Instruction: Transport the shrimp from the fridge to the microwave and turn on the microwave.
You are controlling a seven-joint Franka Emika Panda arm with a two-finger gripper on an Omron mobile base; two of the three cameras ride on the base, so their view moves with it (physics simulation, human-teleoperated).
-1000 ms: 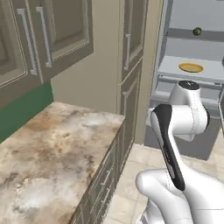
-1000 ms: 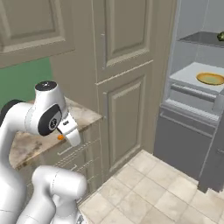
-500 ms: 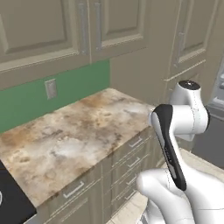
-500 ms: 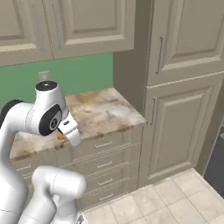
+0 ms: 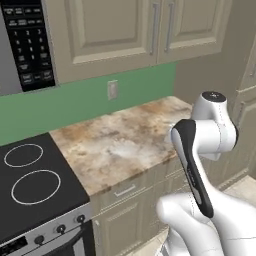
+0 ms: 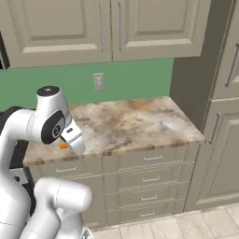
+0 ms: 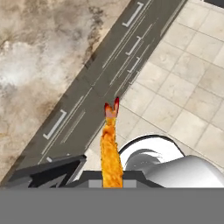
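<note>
One shrimp [image 7: 110, 151] clamped in pincer [image 7: 111, 181] | fingertips hidden | microwave [image 5: 25, 42] cut off at frame edge

The arm [image 5: 205, 150] was glossy white, built of rounded, bulbous segments. A black strip ran along its forearm link, and dark grey round caps closed the joints. Its white base [image 6: 60, 200] was smooth and swollen.

Orange shrimp [image 7: 110, 153] (red tail); mottled tan-brown counter [image 5: 125, 145].

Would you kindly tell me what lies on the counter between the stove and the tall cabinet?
Nothing: in the left base view the marble counter runs bare from the stove to the tall cabinet.
</note>
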